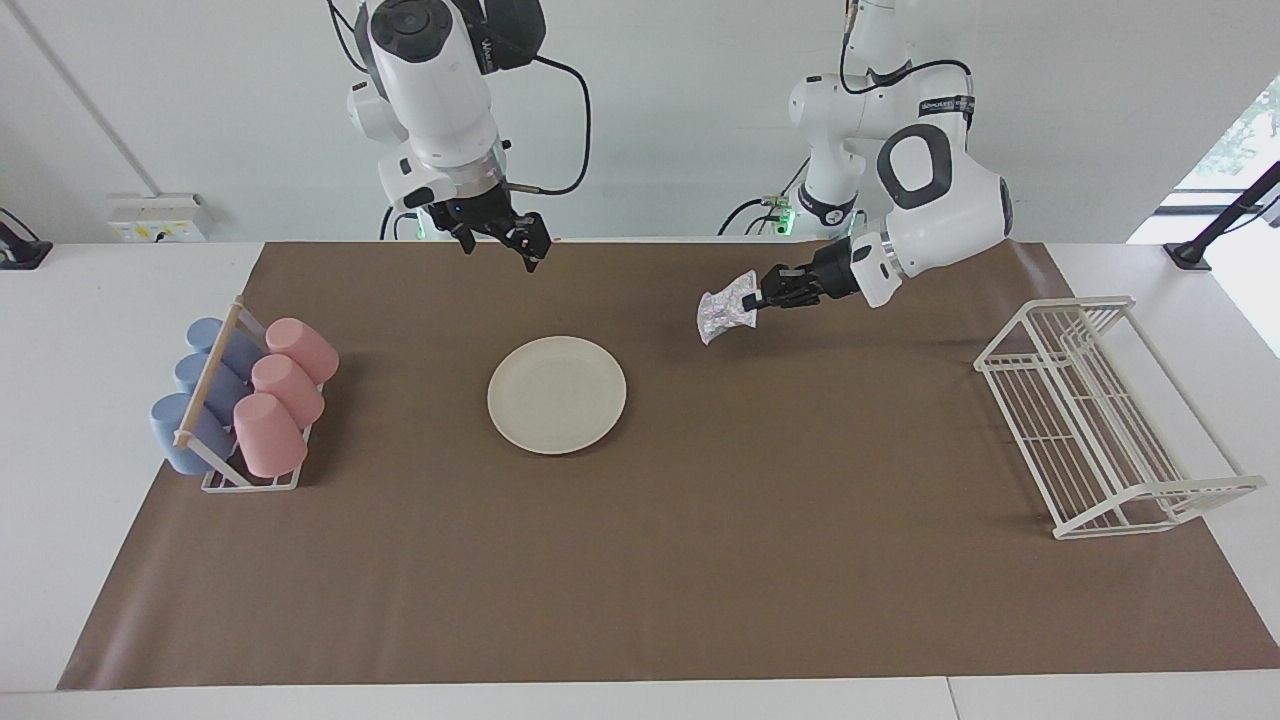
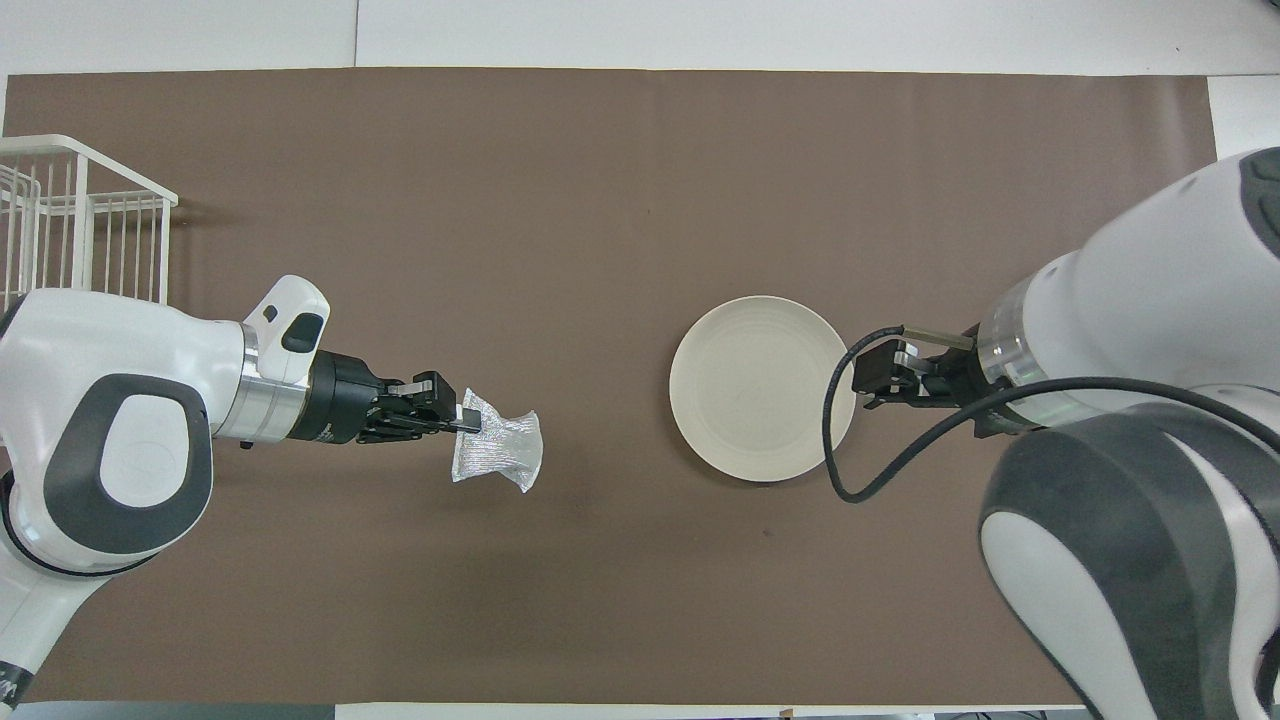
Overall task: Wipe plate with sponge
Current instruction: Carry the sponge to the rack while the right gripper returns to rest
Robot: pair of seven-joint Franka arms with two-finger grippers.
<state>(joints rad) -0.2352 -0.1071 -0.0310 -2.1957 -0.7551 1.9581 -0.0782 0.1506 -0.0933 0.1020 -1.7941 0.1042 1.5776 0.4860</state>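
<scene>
The cream-white plate (image 1: 557,394) (image 2: 762,388) lies flat on the brown mat, nothing on it. My left gripper (image 1: 757,297) (image 2: 466,423) is shut on one edge of the silvery sponge (image 1: 725,312) (image 2: 497,451). The sponge hangs from it in the air over bare mat, toward the left arm's end from the plate. My right gripper (image 1: 500,241) (image 2: 872,380) is open and holds nothing. It is raised over the mat, toward the right arm's end from the plate.
A small rack of pink and blue cups (image 1: 243,400) stands at the right arm's end of the mat (image 1: 640,560). A white wire dish rack (image 1: 1100,420) (image 2: 70,225) stands at the left arm's end.
</scene>
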